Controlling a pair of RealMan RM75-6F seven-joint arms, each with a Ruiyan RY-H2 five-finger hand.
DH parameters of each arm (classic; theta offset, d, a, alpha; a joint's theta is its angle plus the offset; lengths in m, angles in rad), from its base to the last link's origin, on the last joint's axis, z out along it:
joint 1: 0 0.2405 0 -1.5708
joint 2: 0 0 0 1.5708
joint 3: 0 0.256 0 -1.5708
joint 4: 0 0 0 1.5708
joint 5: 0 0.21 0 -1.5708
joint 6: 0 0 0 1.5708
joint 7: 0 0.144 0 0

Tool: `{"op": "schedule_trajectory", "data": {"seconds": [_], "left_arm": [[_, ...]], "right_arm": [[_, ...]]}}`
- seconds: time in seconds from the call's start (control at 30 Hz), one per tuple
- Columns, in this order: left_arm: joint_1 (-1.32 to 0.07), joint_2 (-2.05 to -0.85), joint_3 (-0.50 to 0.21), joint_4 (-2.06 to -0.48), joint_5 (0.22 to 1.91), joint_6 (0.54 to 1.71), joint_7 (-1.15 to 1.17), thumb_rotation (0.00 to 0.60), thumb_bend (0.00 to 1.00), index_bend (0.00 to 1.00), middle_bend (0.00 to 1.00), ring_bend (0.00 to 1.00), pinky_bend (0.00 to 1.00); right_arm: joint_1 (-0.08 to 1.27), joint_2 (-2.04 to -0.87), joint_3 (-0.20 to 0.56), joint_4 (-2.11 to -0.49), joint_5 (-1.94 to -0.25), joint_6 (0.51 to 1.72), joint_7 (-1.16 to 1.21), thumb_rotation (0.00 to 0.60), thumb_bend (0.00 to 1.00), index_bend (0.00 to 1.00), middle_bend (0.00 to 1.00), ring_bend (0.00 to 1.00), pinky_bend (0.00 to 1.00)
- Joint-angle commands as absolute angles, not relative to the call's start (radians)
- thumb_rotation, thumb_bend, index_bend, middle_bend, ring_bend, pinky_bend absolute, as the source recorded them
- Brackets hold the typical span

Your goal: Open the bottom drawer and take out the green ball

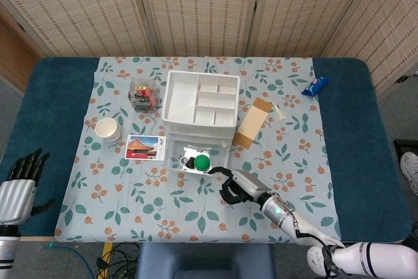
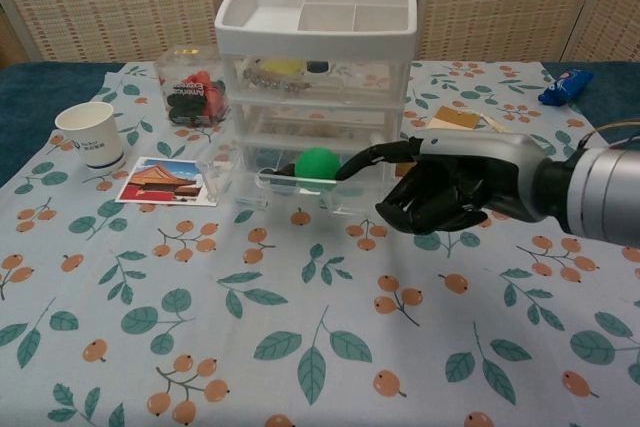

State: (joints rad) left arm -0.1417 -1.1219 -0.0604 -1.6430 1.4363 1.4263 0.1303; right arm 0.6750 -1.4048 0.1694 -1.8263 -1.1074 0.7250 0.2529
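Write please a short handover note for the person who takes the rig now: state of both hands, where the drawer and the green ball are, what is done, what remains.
Right hand: one finger hooked on the front edge of the bottom drawer, other fingers curled, holding nothing else.
Left hand: idle at the table's near left edge, fingers apart, empty.
Bottom drawer: pulled well out of the white drawer unit.
Green ball: lying in the open drawer, beside a dark item, not touched.
Done: drawer open.
Left: release the drawer edge, reach in, grasp the ball, lift it out.
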Motion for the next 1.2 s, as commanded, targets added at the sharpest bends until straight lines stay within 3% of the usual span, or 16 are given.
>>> {"op": "schedule_trajectory", "data": {"seconds": [0.03,0.17,0.57,1.0,1.2], "left_arm": [[-0.141,-1.122,-0.060,-1.643,1.436,1.427,0.130,0.600,0.13,0.00,0.00,0.03,0.07],[-0.140,-1.121,-0.061,-1.645,1.436,1.430,0.132,0.600,0.13,0.00,0.00,0.03,0.07],[-0.132,-1.117,-0.063,-1.647,1.441,1.449,0.124,0.600,0.13,0.00,0.00,0.03,0.07],[-0.129,-1.111,-0.061,-1.650,1.443,1.451,0.117,0.600,0.13,0.00,0.00,0.03,0.07],[-0.126,-1.114,-0.062,-1.645,1.440,1.453,0.109,0.600,0.13,0.00,0.00,0.03,0.07]], "right_arm": [[0.674,-1.398,0.164,-1.825,-1.121,0.725,0.251,0.600,0.58,0.14,0.80,0.94,1.00],[0.666,-1.373,0.161,-1.840,-1.166,0.729,0.268,0.600,0.58,0.05,0.79,0.93,1.00],[0.730,-1.233,0.222,-1.917,-1.303,0.733,0.190,0.600,0.57,0.05,0.78,0.93,1.00],[0.919,-1.269,0.254,-1.787,-1.251,0.668,-0.121,0.600,0.32,0.10,0.79,0.91,1.00],[0.974,-1.329,0.238,-1.720,-1.228,0.704,-0.278,0.600,0.25,0.11,0.85,0.95,1.00]]}}
